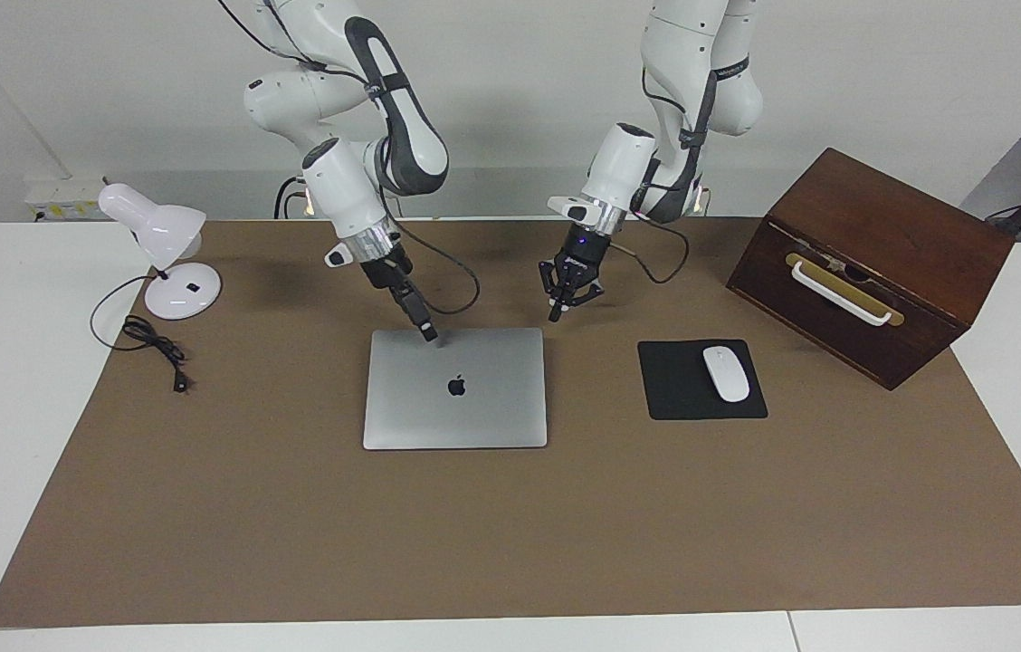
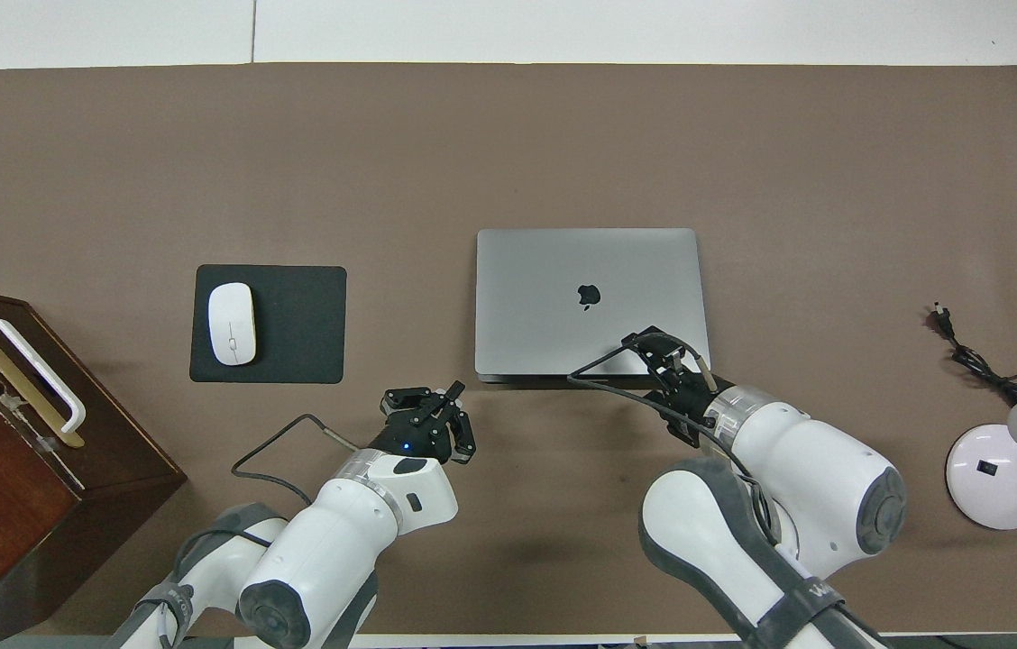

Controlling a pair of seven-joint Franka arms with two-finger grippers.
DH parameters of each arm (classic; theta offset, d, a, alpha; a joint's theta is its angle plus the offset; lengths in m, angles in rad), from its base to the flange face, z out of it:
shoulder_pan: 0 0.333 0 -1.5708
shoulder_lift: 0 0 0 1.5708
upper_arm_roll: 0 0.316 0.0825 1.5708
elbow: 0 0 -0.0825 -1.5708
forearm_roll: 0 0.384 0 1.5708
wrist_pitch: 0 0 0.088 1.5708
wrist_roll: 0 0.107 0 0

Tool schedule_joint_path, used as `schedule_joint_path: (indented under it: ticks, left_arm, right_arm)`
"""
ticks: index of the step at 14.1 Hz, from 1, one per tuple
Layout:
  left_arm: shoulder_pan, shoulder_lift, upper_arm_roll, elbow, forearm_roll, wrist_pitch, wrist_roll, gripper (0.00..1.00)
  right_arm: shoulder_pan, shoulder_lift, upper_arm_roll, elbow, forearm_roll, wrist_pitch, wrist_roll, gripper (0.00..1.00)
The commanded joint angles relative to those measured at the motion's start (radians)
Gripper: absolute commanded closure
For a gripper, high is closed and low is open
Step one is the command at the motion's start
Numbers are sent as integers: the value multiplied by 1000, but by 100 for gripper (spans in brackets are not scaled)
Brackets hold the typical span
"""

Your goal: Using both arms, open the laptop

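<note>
- I see the flat silver laptop (image 1: 455,388) lying closed mid-worktop.
- Both views show right gripper (image 1: 428,335) at its lid edge; jaws unreadable.
- Left gripper (image 1: 562,308) hovers beside it, jaws apart.

One camera sits high across the table, facing the arms; another looks steeply down above them. Both share the laptop (image 1: 454,388) (image 2: 588,302) by the right gripper (image 1: 428,333) (image 2: 658,353).

wooden box (image 2: 13,433) cut off by edge, lamp (image 2: 1013,451) partly cropped
</note>
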Motion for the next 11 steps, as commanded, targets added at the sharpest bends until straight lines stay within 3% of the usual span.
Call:
schedule_joint_path:
  ticks: [1,3,11]
  left_arm:
    - [-38,73,16,43,-8,34,3,100]
    - [-41,113,16,82,-6,34,3,100]
    - [-40,156,19,123,1,34,8,100]
  right_arm:
    - [-12,15,3,14,32,17,-61,0]
    - [-12,15,3,16,32,19,-63,0]
    - [-12,26,3,31,32,20,-63,0]
